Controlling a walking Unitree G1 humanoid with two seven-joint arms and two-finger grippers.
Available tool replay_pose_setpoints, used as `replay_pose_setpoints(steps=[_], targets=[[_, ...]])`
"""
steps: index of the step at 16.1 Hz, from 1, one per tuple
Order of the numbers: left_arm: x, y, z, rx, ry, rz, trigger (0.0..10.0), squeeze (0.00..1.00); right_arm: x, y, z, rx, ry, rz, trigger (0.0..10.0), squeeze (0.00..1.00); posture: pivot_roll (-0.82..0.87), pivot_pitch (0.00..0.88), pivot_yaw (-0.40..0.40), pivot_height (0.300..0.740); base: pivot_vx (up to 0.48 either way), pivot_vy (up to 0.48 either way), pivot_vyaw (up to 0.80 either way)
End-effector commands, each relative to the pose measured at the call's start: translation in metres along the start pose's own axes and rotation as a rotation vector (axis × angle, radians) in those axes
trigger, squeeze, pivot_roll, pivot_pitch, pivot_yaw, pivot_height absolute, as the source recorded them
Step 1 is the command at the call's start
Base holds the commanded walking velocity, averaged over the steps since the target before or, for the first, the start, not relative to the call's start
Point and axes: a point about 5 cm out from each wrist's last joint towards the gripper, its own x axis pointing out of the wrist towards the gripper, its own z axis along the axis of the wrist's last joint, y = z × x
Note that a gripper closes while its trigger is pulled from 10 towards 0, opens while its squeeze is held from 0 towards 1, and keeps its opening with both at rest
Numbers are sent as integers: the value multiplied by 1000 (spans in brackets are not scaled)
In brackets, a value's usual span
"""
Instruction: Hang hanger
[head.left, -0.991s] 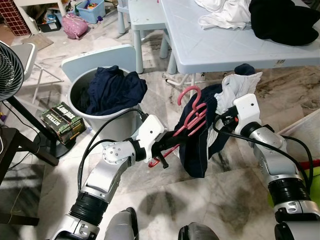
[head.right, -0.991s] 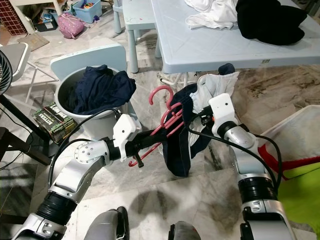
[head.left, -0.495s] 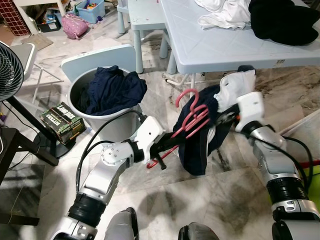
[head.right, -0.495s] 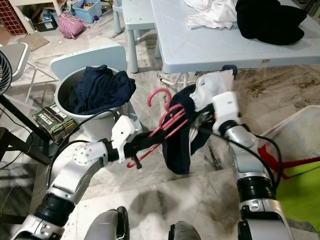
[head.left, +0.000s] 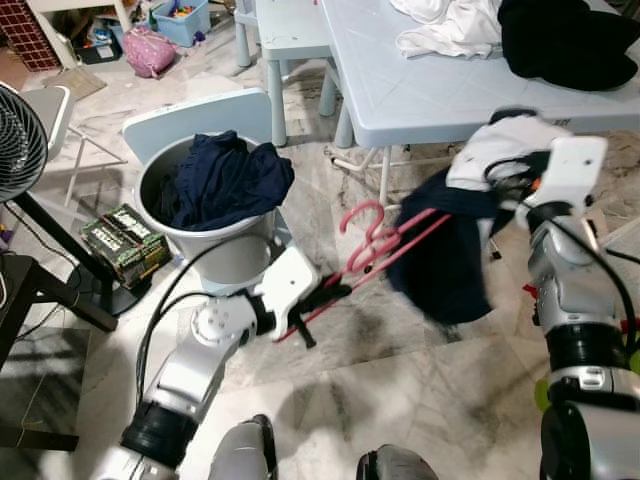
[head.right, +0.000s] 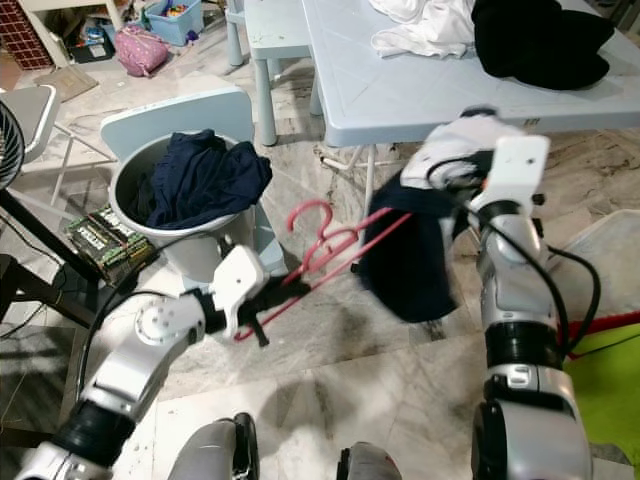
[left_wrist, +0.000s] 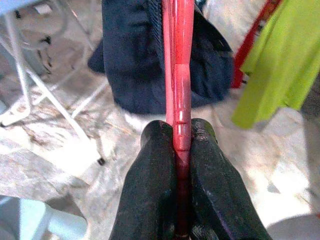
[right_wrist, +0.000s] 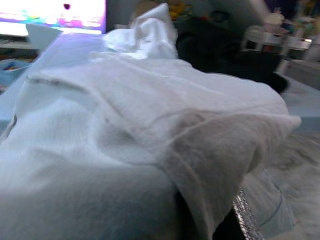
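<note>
Fan (head.left: 18, 140): round wire-grille head on a dark stand, at the far left, well apart from the work.
Box (head.left: 123, 243): printed cardboard pack lying on the floor just beside the bin.
Bin (head.left: 150, 218): pale grey round tub with smooth plastic walls; a dark navy cloth (head.left: 228, 182) lies bunched inside and spills over the rim.
Left gripper (head.left: 333, 291): fingers (left_wrist: 152, 180) pressed together on the red hanger, one black pad on each side of its thin edge, well above the marble floor (head.left: 330, 360).
Hanger (head.left: 375, 252): red plastic, flat and glossy, possibly several stacked. The long axis runs from the left gripper up and toward the robot's right; the hook (head.left: 358, 215) curls upward near the middle.
Key relation: the far end of the hanger reaches into the garment near the right arm, so the hanger bridges the two arms. The left gripper alone has a firm hold on it.
Garment (head.left: 450, 265): dark navy cloth with a white lining (head.left: 500, 150), soft and limp, hanging from the right wrist area and blurred in the eye views.
Right gripper: draped in white knitted fabric (right_wrist: 140, 125); finger state cannot be told.
Table (head.left: 430, 85): pale blue textured plastic top behind the arms, carrying white and black clothing.
Judgement: no rail or rod is identifiable here, so the hanging place is unknown.
</note>
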Motion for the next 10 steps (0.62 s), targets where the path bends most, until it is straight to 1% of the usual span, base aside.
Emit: replay_pose_setpoints(steps=[1, 2, 3, 4, 5, 6, 8, 9, 10], targets=[[-3, -3, 2, 18, 11, -21, 0, 0, 4, -8, 11, 1, -36, -50, 0, 0, -23, 118, -2, 740, 0, 0, 0], [-5, -4, 0, 27, 22, -36, 0, 0, 4, -9, 11, -2, -37, -60, 0, 0, -23, 118, -2, 740, 0, 0, 0], [-11, -9, -4, 42, 52, -74, 0, 0, 6, -11, 11, -7, -30, -100, 0, 0, -20, 112, -3, 740, 0, 0, 0], [-14, -12, -6, 47, 65, -92, 0, 0, 7, -12, 11, -3, -26, -118, 0, 0, -16, 110, -4, 740, 0, 0, 0], [-20, -15, -9, 65, 98, -114, 0, 0, 8, -15, 9, -23, -15, -152, 0, 0, -16, 108, -5, 740, 0, 0, 0], [-22, -16, -11, 67, 113, -119, 0, 0, 8, -16, 8, -26, -9, -162, 0, 0, -16, 108, -5, 740, 0, 0, 0], [-32, -17, -15, 68, 143, -105, 0, 0, 9, -16, 12, -85, -35, -163, 0, 0, -15, 110, -4, 740, 0, 0, 0], [-36, -17, -16, 63, 144, -89, 0, 0, 8, -17, 8, -99, -14, -178, 0, 0, -15, 110, -4, 740, 0, 0, 0], [-41, -15, -12, 55, 118, -45, 0, 0, 7, -23, 2, -141, 22, -223, 0, 0, -14, 128, -8, 740, 0, 0, 0]])
